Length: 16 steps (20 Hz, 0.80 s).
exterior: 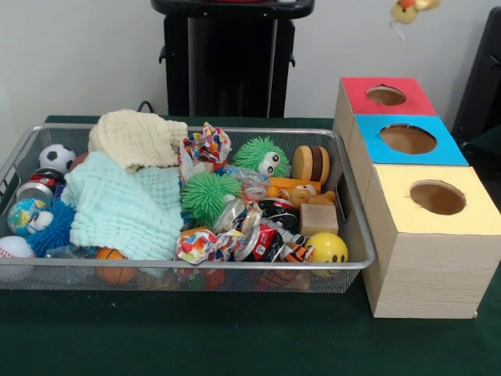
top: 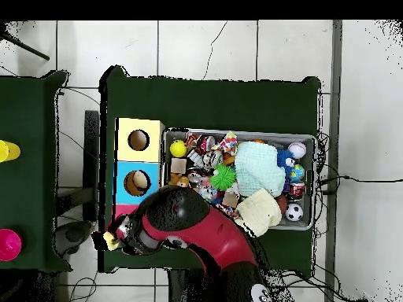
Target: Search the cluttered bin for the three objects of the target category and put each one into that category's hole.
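Front view: a small plush toy (exterior: 409, 10), yellow with an orange part, hangs at the top edge, above and behind the three boxes. My pincer itself does not show in this view. The wire-mesh bin (exterior: 352, 235) sits on the green worktop (exterior: 235, 337), left of the boxes and just beside them.

Bin contents, front view:
- a cream cloth (exterior: 137, 137) at the far side, partly over a mint-green cloth (exterior: 125, 207);
- two green spiky balls, one with eyes (exterior: 262, 157) and one nearer the middle (exterior: 207, 196);
- a yellow smiley ball (exterior: 327, 248) at the near right corner;
- a small soccer ball (exterior: 56, 157) at the far left;
- a wooden block (exterior: 318, 218) near the right wall.

Boxes, front view: a red-topped box (exterior: 356, 98) farthest, a blue-topped box (exterior: 376, 145) in the middle, a yellow-topped box (exterior: 407, 211) nearest. Each top has one round hole.

Overhead view: my red and black arm (top: 201, 232) reaches from the base across the bin's corner. My pincer (top: 114, 238) is past the red-topped box, at the worktop's edge, with something small and yellowish at its tip. The pincer is clenched on it.
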Available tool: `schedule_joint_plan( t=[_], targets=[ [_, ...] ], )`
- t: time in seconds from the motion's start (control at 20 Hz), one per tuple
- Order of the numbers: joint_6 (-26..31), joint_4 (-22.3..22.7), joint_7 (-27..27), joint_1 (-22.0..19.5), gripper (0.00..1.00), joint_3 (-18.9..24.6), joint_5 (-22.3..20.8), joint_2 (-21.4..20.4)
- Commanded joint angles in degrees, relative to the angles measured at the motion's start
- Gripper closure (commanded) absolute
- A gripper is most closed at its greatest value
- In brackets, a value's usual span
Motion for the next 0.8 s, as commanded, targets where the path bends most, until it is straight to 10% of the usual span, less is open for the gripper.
schedule_joint_plan(
  t=[0.05, 0.8],
  targets=[
    [-7.90, 4.86, -8.49, -0.73, 1.00, 7.54, 7.67, 5.61],
    [-9.71, -0.51, -9.47, -9.91, 1.00, 9.85, -6.53, 13.37]
  ],
)
